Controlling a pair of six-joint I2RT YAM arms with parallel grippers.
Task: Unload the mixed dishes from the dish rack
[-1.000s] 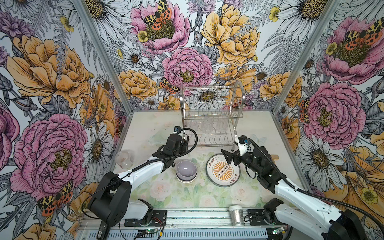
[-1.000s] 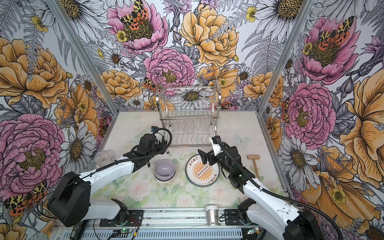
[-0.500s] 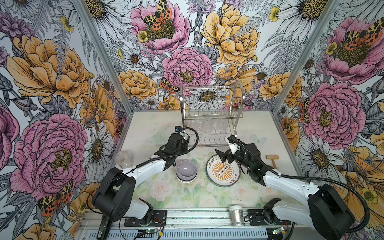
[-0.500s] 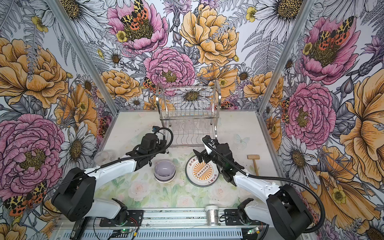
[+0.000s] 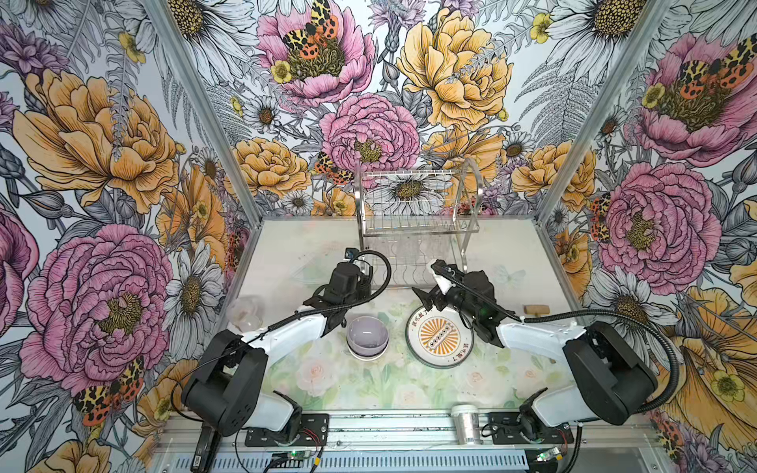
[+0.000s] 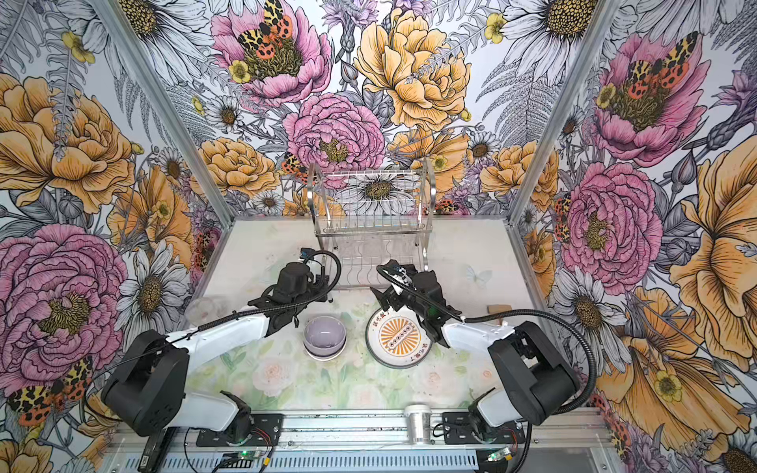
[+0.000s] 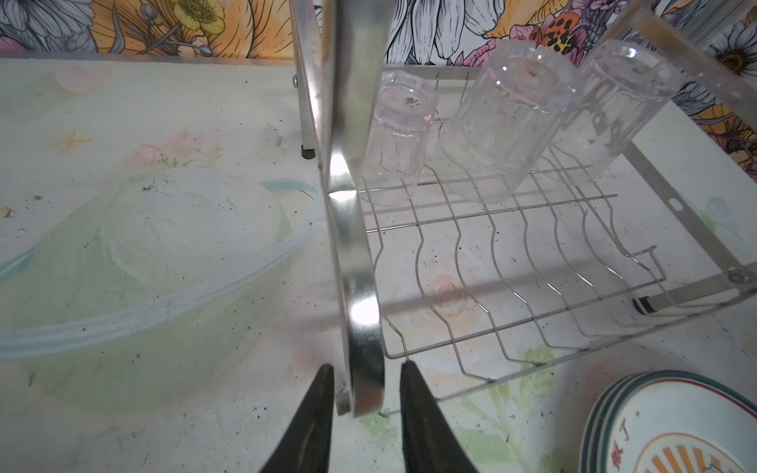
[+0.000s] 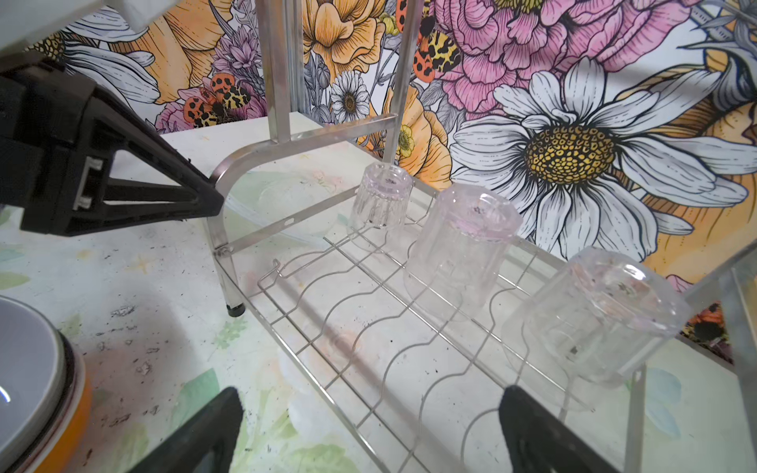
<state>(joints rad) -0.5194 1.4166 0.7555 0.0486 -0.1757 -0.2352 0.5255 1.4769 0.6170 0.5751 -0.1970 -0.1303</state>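
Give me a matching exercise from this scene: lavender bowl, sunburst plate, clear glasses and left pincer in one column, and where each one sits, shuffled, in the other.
Column one
1. lavender bowl
2. sunburst plate
3. clear glasses
4. left pincer

Column two
A. upside down on the dish rack's lower shelf
B. topping a plate stack on the table
C. jaws either side of the rack's side frame
D. stacked above an orange bowl

Pairs: 1-D, 2-B, 3-A, 4-C
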